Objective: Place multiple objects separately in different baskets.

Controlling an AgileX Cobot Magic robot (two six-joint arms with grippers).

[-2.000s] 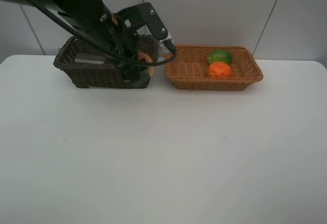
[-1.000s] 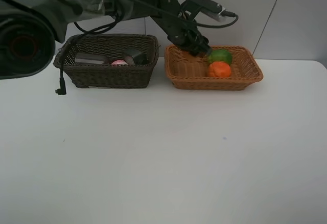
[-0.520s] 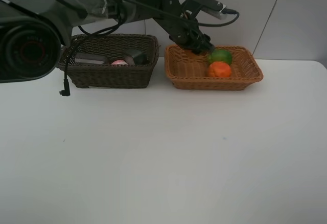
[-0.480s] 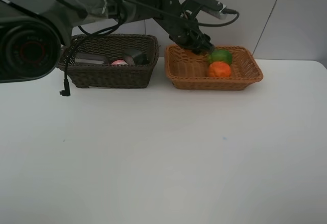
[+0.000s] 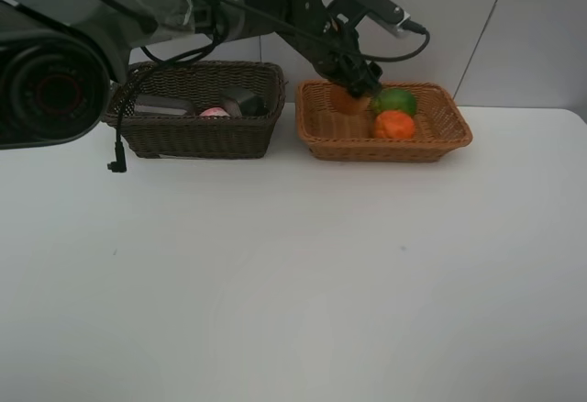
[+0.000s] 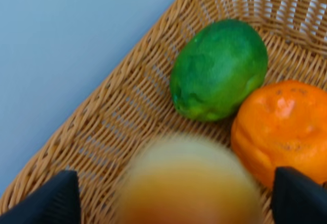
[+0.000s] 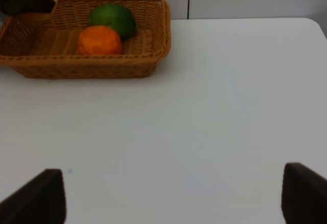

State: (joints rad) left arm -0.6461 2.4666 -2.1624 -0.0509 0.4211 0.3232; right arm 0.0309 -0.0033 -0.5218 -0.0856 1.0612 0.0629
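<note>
1. We see our left hand over the light basket at the back of the white bench. Its two fingers are spread wide apart, and they hold nothing.
2. The red-orange round fruit is right under that hand, between the fingers, inside the light basket. It looks blurry in the left wrist view.
3. The green fruit and the orange tangerine lie next to it, touching each other.
4. The dark basket sits beside the light one.
5. Our right hand is open too, over bare bench, well away from the baskets.
</note>
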